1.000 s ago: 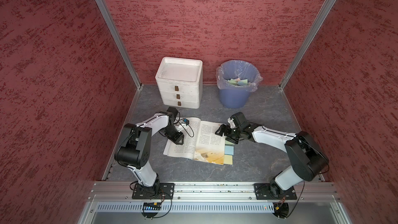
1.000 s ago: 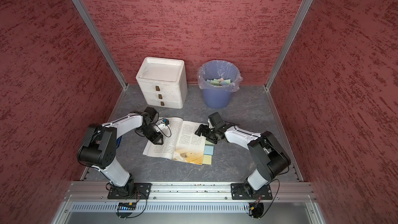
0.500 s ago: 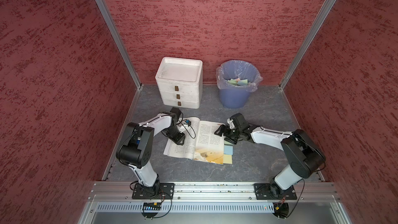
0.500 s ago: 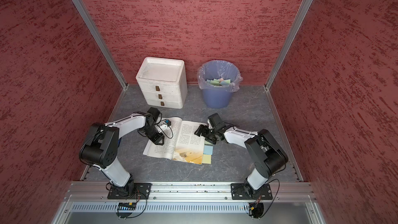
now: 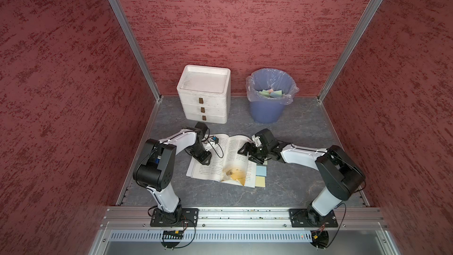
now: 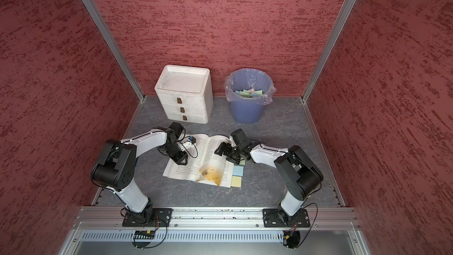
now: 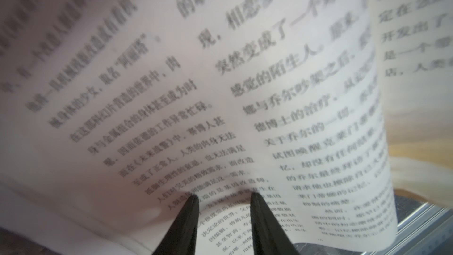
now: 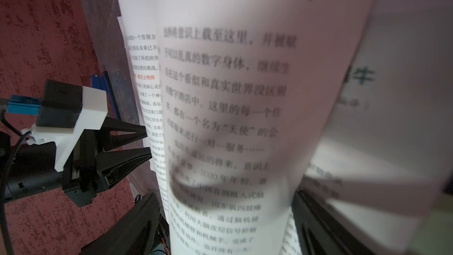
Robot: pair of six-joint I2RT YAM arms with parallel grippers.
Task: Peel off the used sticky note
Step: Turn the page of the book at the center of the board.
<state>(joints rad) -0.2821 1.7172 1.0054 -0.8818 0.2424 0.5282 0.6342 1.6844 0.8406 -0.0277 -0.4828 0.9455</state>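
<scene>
Our left fingers (image 7: 188, 222), narrowed but not clenched, press the left page of the open white printed book (image 5: 213, 165). Our right fingers (image 8: 137, 222), spread wide, have edged inward around a curling page. The pale blue square sticky note (image 5: 261, 170) and the yellow square sticky note (image 5: 260, 182) lie flat at the book's right edge, so peeling hasn't begun.

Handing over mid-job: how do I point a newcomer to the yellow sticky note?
Find the open book on the grey table, in front of the white drawers. Coloured square notes poke out from its page edge on the robot's right. The yellow sticky note is the one nearest the base rail; its neighbour, the blue sticky note, sits just behind it.
</scene>
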